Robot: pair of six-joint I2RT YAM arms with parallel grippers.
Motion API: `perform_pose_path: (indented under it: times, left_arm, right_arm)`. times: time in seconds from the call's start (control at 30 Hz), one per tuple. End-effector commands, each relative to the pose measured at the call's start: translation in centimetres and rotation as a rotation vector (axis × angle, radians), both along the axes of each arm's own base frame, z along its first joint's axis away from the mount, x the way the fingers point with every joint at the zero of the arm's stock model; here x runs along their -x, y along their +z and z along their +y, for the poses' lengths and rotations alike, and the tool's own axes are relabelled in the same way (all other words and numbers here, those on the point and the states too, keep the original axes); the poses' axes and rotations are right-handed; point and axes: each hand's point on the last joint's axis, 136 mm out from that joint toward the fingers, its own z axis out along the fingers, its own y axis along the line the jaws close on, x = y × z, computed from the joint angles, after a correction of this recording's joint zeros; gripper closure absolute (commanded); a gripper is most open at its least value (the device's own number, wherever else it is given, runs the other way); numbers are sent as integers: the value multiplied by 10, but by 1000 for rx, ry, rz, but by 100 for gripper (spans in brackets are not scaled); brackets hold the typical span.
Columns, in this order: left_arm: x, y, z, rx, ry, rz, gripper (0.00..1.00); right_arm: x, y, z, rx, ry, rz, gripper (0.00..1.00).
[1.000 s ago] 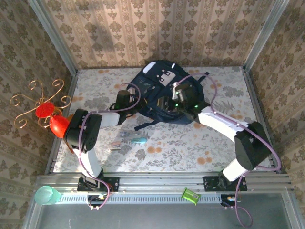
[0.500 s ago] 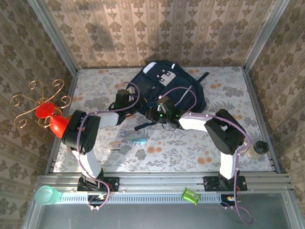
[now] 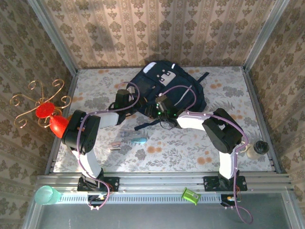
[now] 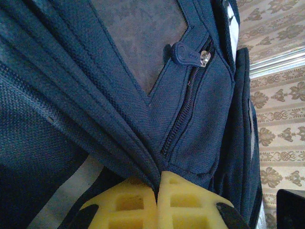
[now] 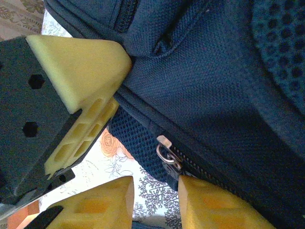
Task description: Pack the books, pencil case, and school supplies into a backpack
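Observation:
The dark navy backpack (image 3: 177, 88) lies at the back middle of the table. My left gripper (image 4: 157, 183) is shut on a fold of the backpack (image 4: 200, 109) fabric at its left edge, below a blue zip pull (image 4: 189, 54). My right gripper (image 5: 155, 202) sits at the front edge of the backpack (image 5: 219, 71), its jaws apart and the patterned table showing between them. A metal zip slider (image 5: 167, 153) hangs just above its right finger. School supplies, a teal-handled tool (image 3: 135, 140) and thin sticks (image 3: 116, 144), lie on the table in front. The books and pencil case are out of view.
A red cone with a gold wire ornament (image 3: 47, 113) stands at the left wall. A small bottle (image 3: 259, 147) is at the right edge. A green cup (image 3: 46, 194) and a small green box (image 3: 190, 195) sit on the front rail. Straps (image 3: 145, 125) trail from the backpack.
My right arm has swung left, from over the backpack's middle to its front-left edge, and its jaws have narrowed. The left gripper has kept its hold.

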Motion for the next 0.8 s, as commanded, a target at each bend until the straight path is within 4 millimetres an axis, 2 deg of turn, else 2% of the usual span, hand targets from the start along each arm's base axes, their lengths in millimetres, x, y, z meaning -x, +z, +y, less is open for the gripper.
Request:
perform_pose_path:
  times: [0.0, 0.33, 0.77]
  left_arm:
    - [12, 16, -12, 41, -75, -18, 100]
    - [13, 12, -13, 40, -75, -13, 100]
    - [15, 13, -16, 48, -81, -13, 100]
  right_arm:
    - [-28, 21, -6, 4, -72, -94, 69]
    - [-35, 8, -34, 140, -217, -102, 67]
    - [-44, -6, -30, 208, -264, -125, 65]
